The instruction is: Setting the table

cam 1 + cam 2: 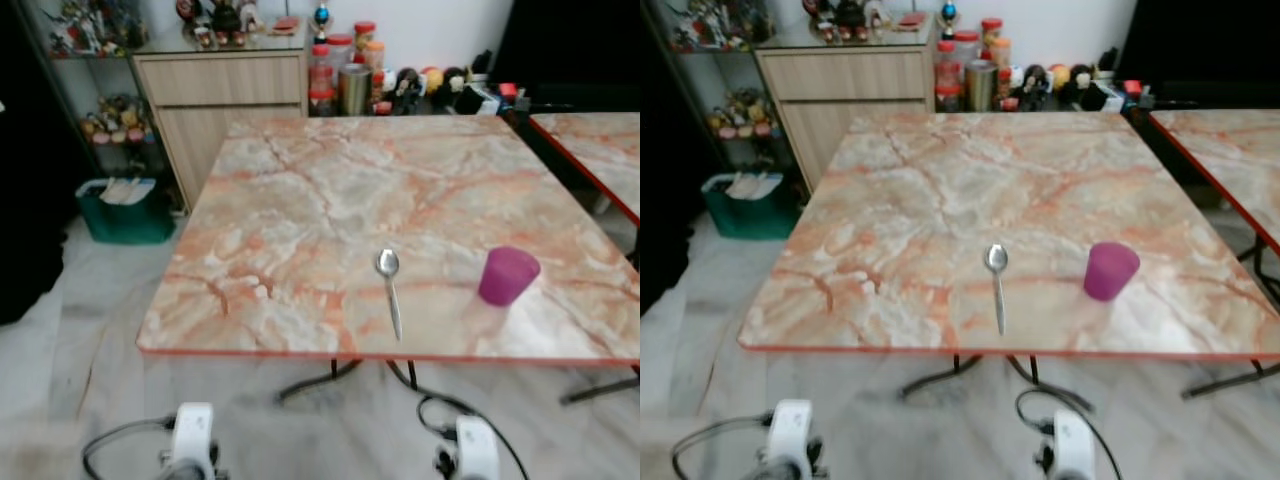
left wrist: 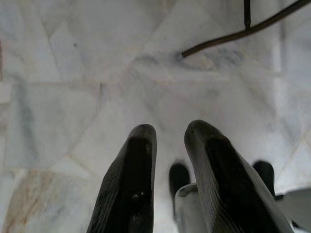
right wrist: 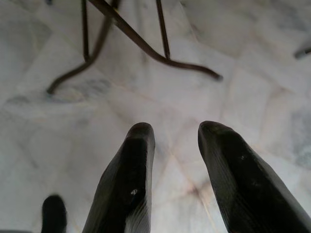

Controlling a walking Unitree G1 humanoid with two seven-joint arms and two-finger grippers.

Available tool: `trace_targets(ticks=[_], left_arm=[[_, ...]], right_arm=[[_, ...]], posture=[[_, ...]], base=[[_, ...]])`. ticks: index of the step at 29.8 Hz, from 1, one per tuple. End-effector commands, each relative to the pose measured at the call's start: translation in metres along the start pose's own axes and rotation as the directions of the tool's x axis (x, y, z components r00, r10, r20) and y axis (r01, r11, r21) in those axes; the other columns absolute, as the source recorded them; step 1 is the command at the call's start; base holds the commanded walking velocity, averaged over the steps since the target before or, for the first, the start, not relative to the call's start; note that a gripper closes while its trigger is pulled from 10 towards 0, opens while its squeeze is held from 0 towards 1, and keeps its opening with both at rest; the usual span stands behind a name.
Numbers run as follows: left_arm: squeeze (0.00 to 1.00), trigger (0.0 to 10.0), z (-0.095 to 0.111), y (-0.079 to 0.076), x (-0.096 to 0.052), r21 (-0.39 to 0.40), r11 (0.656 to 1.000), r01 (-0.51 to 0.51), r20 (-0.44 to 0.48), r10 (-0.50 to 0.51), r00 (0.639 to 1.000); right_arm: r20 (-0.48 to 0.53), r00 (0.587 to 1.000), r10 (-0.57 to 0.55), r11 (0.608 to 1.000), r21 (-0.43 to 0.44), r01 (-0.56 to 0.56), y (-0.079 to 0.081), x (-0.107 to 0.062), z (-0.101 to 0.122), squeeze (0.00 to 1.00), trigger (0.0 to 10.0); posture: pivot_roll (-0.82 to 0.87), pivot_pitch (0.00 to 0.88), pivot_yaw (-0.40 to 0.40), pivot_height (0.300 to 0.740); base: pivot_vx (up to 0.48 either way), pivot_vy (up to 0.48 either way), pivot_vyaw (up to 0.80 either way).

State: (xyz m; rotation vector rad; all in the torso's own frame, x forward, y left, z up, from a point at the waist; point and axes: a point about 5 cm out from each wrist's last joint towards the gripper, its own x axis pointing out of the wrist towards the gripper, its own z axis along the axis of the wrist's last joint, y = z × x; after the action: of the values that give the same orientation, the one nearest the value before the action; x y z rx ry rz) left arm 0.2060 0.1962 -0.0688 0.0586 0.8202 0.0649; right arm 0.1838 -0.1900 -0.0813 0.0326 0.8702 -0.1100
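Marble-pattern bench [image 1: 300, 200] with a red edge sat straight ahead. Metal spoon [image 1: 389, 288] lay flat near the front edge, bowl toward the far side, handle pointing back at the robot. Purple cup [image 1: 507, 275] stood upright to the right of the spoon, near it but not touching. Second bench [image 1: 598, 150] of the same pattern was off to the right.

Both arms hung low below the bench's front edge, over the pale tiled floor [image 2: 73, 73]. Left gripper [image 2: 170, 133]: fingers a narrow gap apart, holding nothing. Right gripper [image 3: 175, 131]: fingers a bit wider apart, also empty, with the bench's dark metal legs [image 3: 146, 43] beyond them.

Wooden cabinet [image 1: 220, 90] stood behind the bench at far left, jars and bottles [image 1: 345, 75] beside it, green bin [image 1: 125, 210] on the floor.
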Motion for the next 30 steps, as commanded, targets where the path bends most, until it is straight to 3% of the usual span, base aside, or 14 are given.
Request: trace_targets(ticks=[1, 10, 17, 24, 30], left_arm=[[0.00, 10.0, -0.007, 0.007, -0.002, 0.010, 1.000, -0.017, -0.031, 0.017, 0.999], [0.00, 10.0, -0.009, 0.005, -0.002, -0.003, 1.000, -0.016, -0.033, 0.016, 0.999], [0.00, 10.0, -0.014, 0.006, -0.004, -0.005, 1.000, -0.018, -0.046, 0.018, 0.999], [0.00, 10.0, -0.015, 0.005, -0.004, 0.000, 1.000, -0.012, -0.051, 0.012, 0.999], [0.00, 10.0, -0.015, 0.005, -0.004, -0.002, 1.000, -0.011, -0.050, 0.011, 0.999]], right_arm=[[-0.010, 1.000, 0.029, 1.000, -0.003, -0.029, 0.008, -0.001, -0.004, 0.00, 10.0], [0.027, 0.999, 0.031, 0.998, -0.063, -0.029, 0.003, -0.006, -0.013, 0.00, 10.0], [0.151, 0.988, 0.029, 0.999, -0.042, -0.023, -0.004, -0.013, -0.013, 0.00, 10.0], [0.347, 0.937, 0.046, 0.997, -0.080, -0.020, -0.008, -0.023, 0.001, 0.00, 10.0], [0.441, 0.896, 0.058, 0.997, -0.072, -0.029, -0.010, -0.037, 0.001, 0.00, 10.0]], posture=[[0.07, 0.000, -0.018, 0.740], [0.07, 0.000, -0.026, 0.740], [0.05, 0.000, -0.024, 0.740], [0.03, 0.000, -0.023, 0.740], [0.03, 0.000, -0.027, 0.740]], base=[[0.000, 0.000, 0.00], [0.000, 0.000, 0.00], [0.000, 0.000, 0.00], [0.000, 0.000, 0.00], [0.000, 0.000, 0.00]])
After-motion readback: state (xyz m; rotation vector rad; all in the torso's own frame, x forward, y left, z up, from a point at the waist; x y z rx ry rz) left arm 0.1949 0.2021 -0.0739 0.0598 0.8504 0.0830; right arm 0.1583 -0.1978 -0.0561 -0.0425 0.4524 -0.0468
